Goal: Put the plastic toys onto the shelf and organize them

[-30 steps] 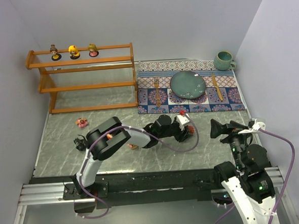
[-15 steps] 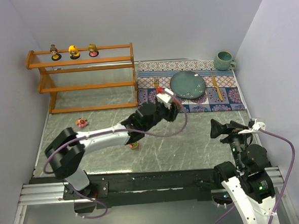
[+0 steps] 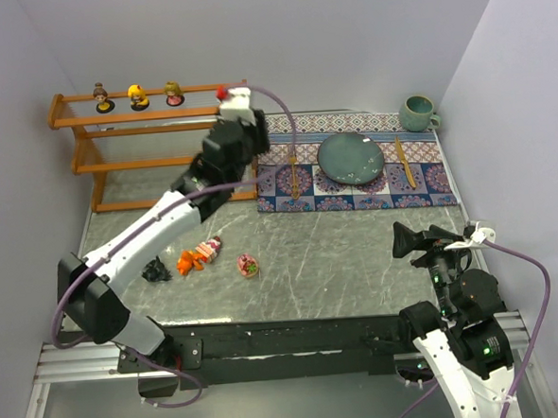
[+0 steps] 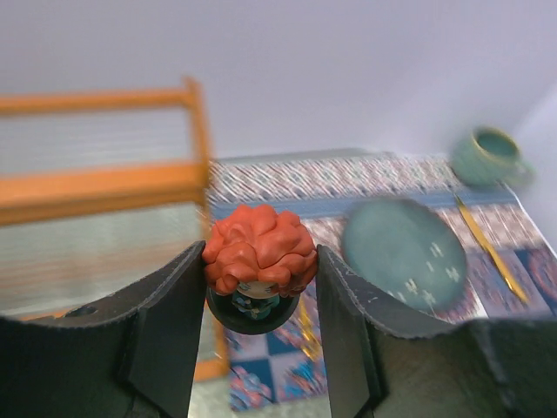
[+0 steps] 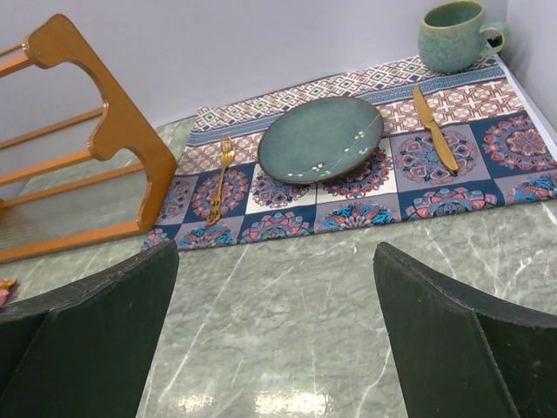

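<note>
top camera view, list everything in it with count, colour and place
orange-brown wooden shelf: one, three tiers, far left
big-headed dolls: three, brown, yellow and blond hair, shelf's top tier
red-haired plastic doll: one, held up by the shelf's top
loose plastic toys: four, black, orange, pink, pink-yellow, table before the shelf
patterned placemat: one, blue-pink, far right
round teal plate: one, placemat centre
gold fork: one, left of plate
gold knife: one, right of plate
teal ceramic mug: one, placemat's far right corner
green-grey marbled table: one, under everything
left gripper: black, shut on that doll
right gripper: black, open, near right
</note>
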Robot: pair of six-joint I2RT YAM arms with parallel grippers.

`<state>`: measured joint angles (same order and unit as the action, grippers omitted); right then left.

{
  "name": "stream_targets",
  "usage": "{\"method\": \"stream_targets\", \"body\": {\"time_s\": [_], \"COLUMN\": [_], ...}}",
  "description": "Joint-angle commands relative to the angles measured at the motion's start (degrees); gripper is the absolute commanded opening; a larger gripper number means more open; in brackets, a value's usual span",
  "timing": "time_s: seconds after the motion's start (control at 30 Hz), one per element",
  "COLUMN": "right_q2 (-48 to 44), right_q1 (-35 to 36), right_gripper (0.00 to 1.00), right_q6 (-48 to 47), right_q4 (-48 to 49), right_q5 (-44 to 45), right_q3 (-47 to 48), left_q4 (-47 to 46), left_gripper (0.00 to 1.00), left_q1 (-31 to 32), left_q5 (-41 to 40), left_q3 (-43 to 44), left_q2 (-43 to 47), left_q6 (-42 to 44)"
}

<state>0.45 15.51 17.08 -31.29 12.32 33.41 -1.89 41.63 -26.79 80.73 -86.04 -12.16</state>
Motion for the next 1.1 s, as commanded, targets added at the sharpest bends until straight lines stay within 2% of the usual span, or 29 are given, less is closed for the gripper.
{"method": "stream_targets", "body": {"time_s": [0.0,0.4,0.6,1.07], "right_q2": [-15.9,-16.2,-16.0,-15.7], "right_q1": [-0.1,-0.1,-0.1,-0.1], "right_gripper": [1.00,1.00,1.00,1.00], "right_q6": [0.1,0.1,0.2,0.2], "right_q4": [1.7,1.7,1.7,1.4], "right_q5": [-0.4,-0.7,-0.5,-0.4], "right_q3": [0.1,0.0,0.1,0.1], "left_q4": [7.4,10.3,11.0,11.2], "left_gripper": [0.44,0.44,0.44,0.44], "left_q1": [-4.8,-14.0,-16.0,-17.7], "left_q5": [-2.8,1.4,2.7,2.3], "left_q3": [10.4,20.5,25.8,30.0], "left_q2": [-1.1,-10.0,-15.0,-21.2], "left_q6": [0.9,0.3,-0.7,1.1]}}
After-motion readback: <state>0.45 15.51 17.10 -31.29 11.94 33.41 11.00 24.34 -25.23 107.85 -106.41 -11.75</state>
